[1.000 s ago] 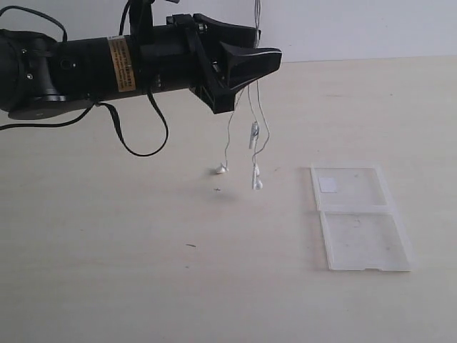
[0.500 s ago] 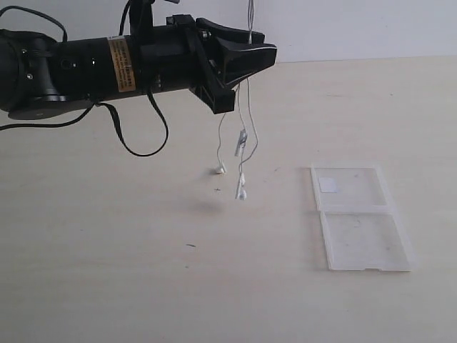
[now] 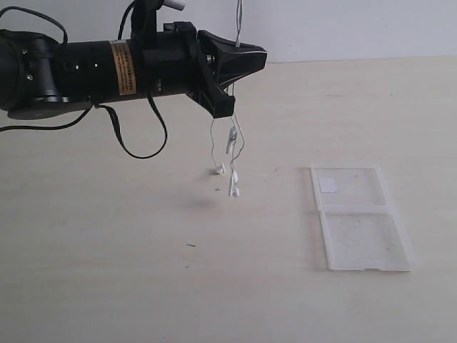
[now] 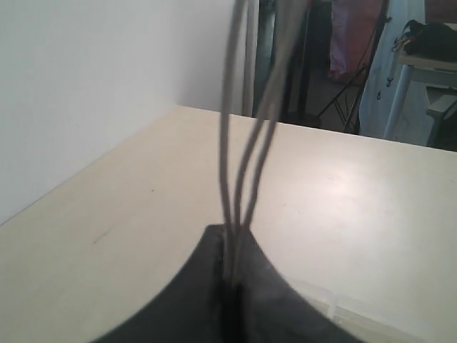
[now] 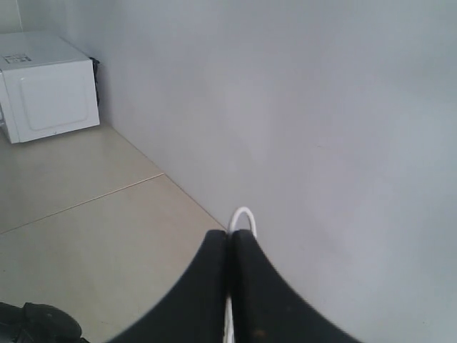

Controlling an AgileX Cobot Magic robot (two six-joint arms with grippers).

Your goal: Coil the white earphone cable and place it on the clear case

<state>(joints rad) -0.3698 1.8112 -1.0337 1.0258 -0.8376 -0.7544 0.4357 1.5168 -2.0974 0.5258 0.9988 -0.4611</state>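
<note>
White earphone cable hung between two tools above the counter.
The left tool is clamped on the cable's strands. The right tool, outside the exterior view, pinches a loop of it. The clear case lies open, well apart. The earbuds have swung away from it, so coiling probably remains unfinished.
</note>
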